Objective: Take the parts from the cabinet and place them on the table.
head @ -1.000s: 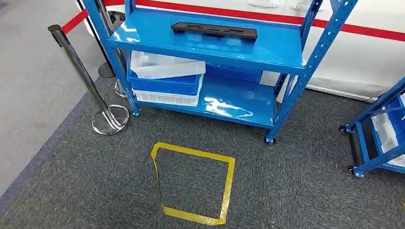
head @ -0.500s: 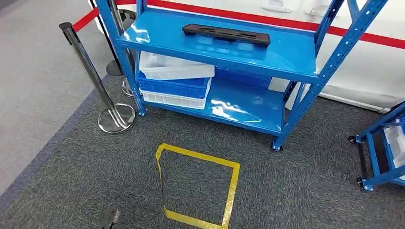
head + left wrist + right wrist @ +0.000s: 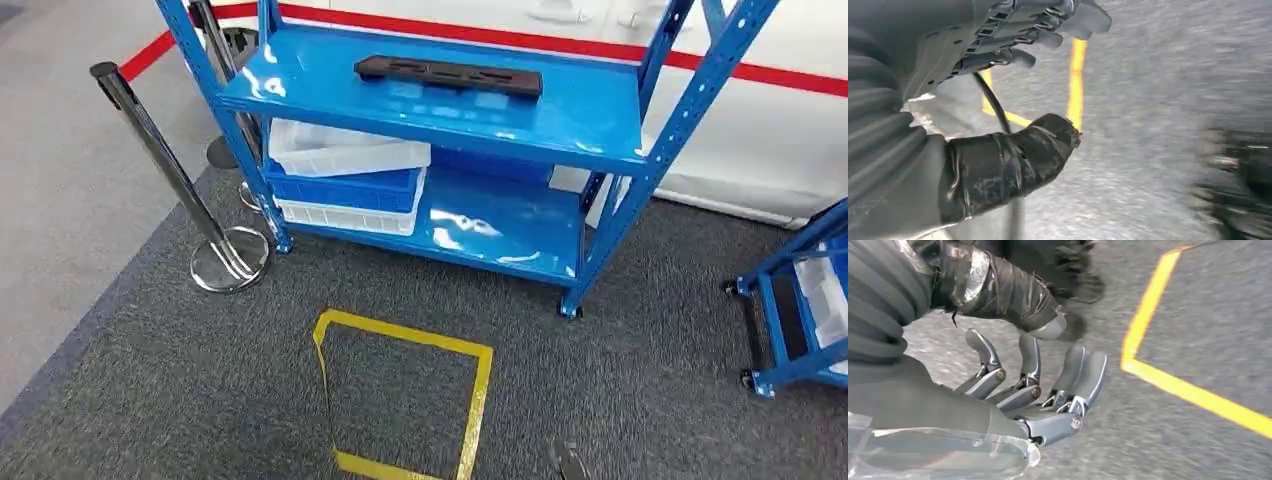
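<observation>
Part (image 3: 448, 76): black, flat on top shelf of blue cabinet (image 3: 620, 160), well apart from both hands.
Left hand (image 3: 1013, 75): empty, fingers spread, above carpet.
Right hand (image 3: 1033, 385): empty, fingers apart.

Dark grey carpet (image 3: 200, 380) bears a yellow tape square (image 3: 400, 395); a chrome stanchion (image 3: 170, 180) stands beside it.

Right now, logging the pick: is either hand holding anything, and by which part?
Nothing is held. The left hand and right hand are empty, fingers apart; the black part lies on the shelf.
</observation>
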Robot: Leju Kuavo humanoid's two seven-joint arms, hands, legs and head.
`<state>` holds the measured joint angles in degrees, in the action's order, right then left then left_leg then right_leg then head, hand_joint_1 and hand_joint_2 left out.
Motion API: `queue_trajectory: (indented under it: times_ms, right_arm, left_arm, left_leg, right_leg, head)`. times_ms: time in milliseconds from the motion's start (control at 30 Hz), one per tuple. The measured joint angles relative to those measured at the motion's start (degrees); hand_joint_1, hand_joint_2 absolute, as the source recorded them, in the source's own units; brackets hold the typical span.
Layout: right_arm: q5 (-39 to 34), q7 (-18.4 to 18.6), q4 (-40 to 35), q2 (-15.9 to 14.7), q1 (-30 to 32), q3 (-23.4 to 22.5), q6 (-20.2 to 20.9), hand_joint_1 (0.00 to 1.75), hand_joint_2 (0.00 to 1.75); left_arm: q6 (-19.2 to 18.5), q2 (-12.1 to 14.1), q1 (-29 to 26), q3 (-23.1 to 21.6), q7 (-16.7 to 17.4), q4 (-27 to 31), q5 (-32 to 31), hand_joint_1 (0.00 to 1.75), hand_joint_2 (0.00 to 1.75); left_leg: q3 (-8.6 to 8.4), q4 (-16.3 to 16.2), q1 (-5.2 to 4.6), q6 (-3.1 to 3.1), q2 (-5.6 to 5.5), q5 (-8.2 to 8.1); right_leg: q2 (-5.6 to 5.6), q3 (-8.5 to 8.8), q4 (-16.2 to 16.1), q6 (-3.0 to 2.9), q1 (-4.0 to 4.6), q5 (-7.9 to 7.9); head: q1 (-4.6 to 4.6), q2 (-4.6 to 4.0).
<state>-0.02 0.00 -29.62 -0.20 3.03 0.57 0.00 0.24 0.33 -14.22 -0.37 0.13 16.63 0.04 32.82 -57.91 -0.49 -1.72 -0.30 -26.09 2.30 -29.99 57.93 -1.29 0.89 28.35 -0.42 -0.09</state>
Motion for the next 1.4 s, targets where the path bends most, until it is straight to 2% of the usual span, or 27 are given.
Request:
queue_trajectory:
  times_ms: [100, 133, 167, 200, 267, 300, 333, 367, 433, 467, 533, 633, 700, 800, 833, 867, 900, 933, 1000, 1033, 1133, 1200, 1233, 1300, 1333, 1367, 1400]
  right_arm:
    - [0.0, 0.0, 3.5, 0.2, 4.7, 0.0, 0.0, 1.75, 1.75]
    - [0.0, 0.2, 5.1, 0.2, 6.1, 0.0, 0.0, 1.75, 1.75]
    - [0.0, 0.3, 6.6, 0.1, 8.1, 0.0, 0.0, 1.75, 1.75]
    - [0.0, 0.3, 8.2, 0.1, 9.7, 0.0, 0.0, 1.75, 1.75]
    - [0.0, 0.5, 11.2, 0.1, 12.3, 0.0, 0.0, 1.75, 1.75]
    - [0.0, 0.5, 12.7, 0.1, 13.2, 0.0, 0.0, 1.75, 1.75]
    - [0.0, 0.5, 13.6, 0.0, 13.7, 0.0, 0.0, 1.75, 1.75]
    - [0.0, 0.5, 14.4, -0.1, 14.2, 0.0, 0.0, 1.75, 1.75]
    - [0.0, 0.5, 14.8, -0.2, 14.0, 0.0, 0.0, 1.75, 1.75]
    - [0.0, 0.5, 14.8, -0.2, 13.7, 0.0, 0.0, 1.75, 1.75]
    - [0.0, 0.2, 14.0, -0.2, 10.7, 0.0, 0.0, 1.75, 1.75]
    - [0.0, -0.1, 11.2, -0.1, 7.4, 0.0, 0.0, 1.75, 1.75]
    - [0.0, -0.1, 8.9, 0.0, 4.1, 0.0, 0.0, 1.75, 1.75]
    - [0.0, -0.2, 4.2, -0.1, 0.4, 0.0, 0.0, 1.75, 1.75]
    - [-0.2, -0.2, 3.2, -0.1, -0.5, 0.0, -0.1, 1.75, 1.75]
    - [-0.6, -0.2, 2.6, -0.1, -1.3, 0.1, -0.4, 1.75, 1.75]
    - [-1.4, -0.4, 2.2, -0.1, -1.9, 0.3, -1.0, 1.75, 1.75]
    - [-2.1, -0.5, 2.0, -0.1, -2.4, 0.8, -1.5, 1.75, 1.75]
    - [-4.0, -0.7, 1.6, -0.1, -3.0, 1.7, -2.8, 1.75, 1.75]
    - [-4.9, -0.8, 1.4, -0.1, -3.2, 2.1, -3.4, 1.75, 1.75]
    - [-7.7, -1.4, 1.3, -0.1, -3.8, 3.9, -5.4, 1.75, 1.75]
    - [-9.4, -1.6, 1.3, -0.5, -4.1, 4.9, -6.6, 1.75, 1.75]
    - [-10.3, -1.8, 1.3, -0.6, -4.1, 5.4, -7.3, 1.75, 1.75]
    - [-12.3, -2.1, 1.5, -0.7, -4.3, 6.5, -8.5, 1.75, 1.75]
    - [-13.3, -2.2, 1.6, -0.7, -4.3, 7.1, -9.2, 1.75, 1.75]
    - [-14.4, -2.4, 1.8, -0.7, -4.3, 7.8, -9.9, 1.75, 1.75]
    - [-15.6, -2.5, 2.0, -0.9, -4.3, 8.6, -10.7, 1.75, 1.75]
  left_arm:
    - [-0.1, -0.1, 4.7, 0.0, -0.3, 3.7, 0.0, 0.00, 1.75]
    - [-0.1, -0.3, 6.4, 0.0, -0.3, 5.2, 0.0, 0.00, 1.75]
    - [-0.1, -0.5, 7.9, 0.0, -0.3, 6.9, 0.0, 0.00, 1.75]
    - [-0.1, -0.5, 9.6, 0.0, -0.4, 8.4, 0.0, 0.00, 1.75]
    - [-0.1, -0.5, 12.3, 0.0, -0.4, 11.1, 0.0, 0.00, 1.75]
    - [-0.1, -0.4, 13.4, 0.0, -0.4, 12.4, 0.0, 0.00, 1.75]
    - [-0.1, -0.4, 13.8, 0.0, -0.4, 13.2, 0.0, 0.00, 1.75]
    - [-0.1, -0.4, 14.3, 0.0, -0.4, 14.0, 0.0, 0.00, 1.75]
    - [-0.1, -0.4, 13.9, 0.0, -0.4, 14.4, 0.0, 0.00, 1.75]
    - [-0.1, -0.4, 13.6, 0.0, -0.4, 14.4, 0.0, 0.00, 1.75]
    - [-0.1, -0.4, 10.7, 0.0, -0.2, 13.6, 0.0, 0.00, 1.75]
    - [-0.1, -0.5, 7.0, 0.0, 0.1, 11.1, 0.0, 0.00, 1.75]
    - [-0.1, -0.5, 4.0, 0.0, 0.1, 9.1, 0.0, 0.00, 1.75]
    - [-0.1, -0.5, 0.2, 0.0, 0.1, 4.2, 0.1, 0.00, 1.75]
    - [0.0, -0.4, -0.4, 0.0, 0.1, 3.3, 0.2, 0.00, 1.75]
    - [0.1, -0.4, -1.2, -0.1, 0.0, 2.1, 0.9, 0.00, 1.75]
    - [0.4, -0.4, -1.3, -0.2, -0.4, 1.5, 1.9, 0.00, 1.75]
    - [0.6, -0.2, -1.0, -0.5, -0.8, 1.2, 2.9, 0.00, 1.75]
    - [1.2, 0.2, 0.0, -1.7, -1.8, 0.2, 5.4, 0.00, 1.75]
    - [1.5, 0.3, 0.4, -2.1, -2.1, -0.2, 6.4, 0.00, 1.75]
    - [2.2, 0.5, 1.7, -4.0, -3.5, -1.0, 10.0, 0.00, 1.75]
    - [2.6, 0.6, 2.6, -5.3, -4.2, -1.2, 12.3, 0.00, 1.75]
    - [2.9, 0.7, 3.0, -5.9, -4.6, -1.2, 13.4, 0.00, 1.75]
    - [3.3, 0.9, 3.9, -7.2, -5.4, -1.3, 15.8, 0.00, 1.75]
    - [3.5, 1.1, 4.5, -8.0, -5.9, -1.4, 17.1, 0.00, 1.75]
    - [3.6, 1.3, 5.2, -8.8, -6.3, -1.5, 18.3, 0.00, 1.75]
    - [4.0, 1.4, 5.7, -9.6, -6.7, -1.6, 19.8, 0.00, 1.75]
  left_leg:
    - [-0.22, 0.2, -0.44, -0.47, -0.10, -0.27]
    - [-0.71, 1.3, 0.21, -0.85, -0.20, 0.18]
    - [-1.23, 1.6, 0.17, -0.84, -0.24, 0.27]
    - [-1.41, 1.9, 0.37, -0.94, -0.41, 0.22]
    - [-1.39, 1.7, 0.46, -1.10, -0.52, -0.01]
    - [-1.45, 1.7, 0.50, -1.07, -0.57, -0.16]
    - [-1.46, 1.5, 0.57, -1.01, -0.64, -0.29]
    - [-1.55, 1.3, 0.76, -0.89, -0.85, -0.53]
    - [-1.86, 0.8, 1.11, -0.36, -1.09, -1.10]
    - [-1.98, 0.6, 1.21, -0.20, -1.09, -1.31]
    - [-1.77, 0.3, 1.19, 0.90, -0.83, -2.01]
    - [-2.31, 0.8, 1.25, 1.72, -0.93, -1.79]
    - [-2.07, -0.6, 1.44, 2.24, -0.92, -2.97]
    - [3.75, -12.1, 1.40, 2.63, -0.64, -9.03]
    - [5.39, -15.1, 1.36, 2.66, -0.64, -10.04]
    - [6.55, -16.8, 1.34, 2.61, -0.64, -9.85]
    - [6.13, -15.1, 1.30, 2.39, -0.64, -7.91]
    - [4.79, -11.7, 1.22, 2.14, -0.62, -5.60]
    - [0.06, -1.6, 1.02, 1.21, -0.57, -0.67]
    - [-0.56, -0.2, 0.63, 1.00, -0.53, -1.01]
    - [-0.50, -0.1, 0.34, 0.54, -0.10, -0.91]
    - [-0.93, 0.9, 0.97, -0.20, 0.35, -0.32]
    - [-0.93, 0.9, 0.93, -0.38, 0.37, -0.31]
    - [-0.85, 0.9, 0.90, -0.82, 0.47, -0.38]
    - [-0.85, 0.8, 0.88, -0.89, 0.47, -0.43]
    - [-0.89, 0.8, 0.88, -0.95, 0.46, -0.47]
    - [-0.99, 0.8, 0.89, -0.89, 0.39, -0.53]
  right_leg:
    - [-0.15, 0.41, -0.2, 0.70, -0.47, 0.34]
    - [-0.45, 0.57, 0.0, 1.01, 0.03, 0.67]
    - [-0.74, 0.37, 1.3, 1.36, -0.17, 1.35]
    - [-1.00, -1.11, 4.2, 1.82, -0.25, 3.25]
    - [-1.33, -6.18, 13.2, 2.57, -1.04, 7.24]
    - [-1.48, -8.17, 16.3, 2.83, -1.35, 8.09]
    - [-1.56, -8.87, 17.0, 2.99, -1.55, 7.77]
    - [-1.67, -8.54, 15.5, 3.22, -1.81, 6.01]
    - [-1.75, -4.39, 6.6, 3.55, -2.20, 0.56]
    - [-1.81, -2.82, 3.5, 3.59, -2.27, -0.97]
    - [-1.98, -0.89, 0.2, 2.77, -1.53, -1.13]
    - [-2.01, -1.07, 0.6, 1.72, -1.40, -0.84]
    - [-1.99, -0.73, 0.0, 1.07, -1.79, -1.22]
    - [-1.66, -0.98, 0.1, 0.57, -1.57, -1.22]
    - [-1.45, -0.97, 0.1, 0.50, -1.47, -1.20]
    - [-1.31, -0.89, 0.1, 0.40, -1.34, -1.13]
    - [-1.30, -0.73, 0.1, 0.38, -1.22, -1.07]
    - [-1.53, -0.59, 0.1, 0.35, -1.16, -0.98]
    - [-2.18, -0.25, 0.1, 0.47, -1.04, -0.72]
    - [-2.27, -0.41, 0.3, 0.79, -0.63, -0.50]
    - [-2.07, -0.43, 0.2, 1.42, -0.98, -0.54]
    - [-2.03, -0.37, 1.0, 2.07, -1.03, 0.17]
    - [-2.09, -1.36, 3.1, 2.38, -0.95, 1.74]
    - [-2.09, -5.73, 12.0, 2.75, -1.18, 6.38]
    - [-2.10, -7.77, 16.0, 2.92, -1.25, 7.74]
    - [-2.10, -8.74, 17.7, 3.03, -1.39, 7.57]
    - [-2.11, -8.42, 16.6, 3.10, -1.55, 6.06]
  head:
    - [-0.04, 0.00]
    - [-0.02, 0.00]
    - [0.07, 0.00]
    - [0.27, 0.00]
    - [0.24, 0.00]
    - [0.13, 0.00]
    - [0.18, 0.00]
    - [0.20, 0.00]
    - [0.22, 0.00]
    - [0.22, 0.00]
    - [0.28, 0.00]
    - [0.20, 0.00]
    - [0.18, 0.00]
    - [0.02, 0.00]
    - [-0.04, 0.00]
    - [-0.11, 0.00]
    - [-0.06, 0.00]
    - [-0.09, 0.00]
    - [-0.06, 0.00]
    - [0.00, 0.00]
    - [-0.02, 0.00]
    - [0.00, 0.00]
    - [0.13, 0.00]
    - [0.11, 0.00]
    - [0.13, 0.00]
    - [0.13, 0.00]
    - [0.13, 0.00]
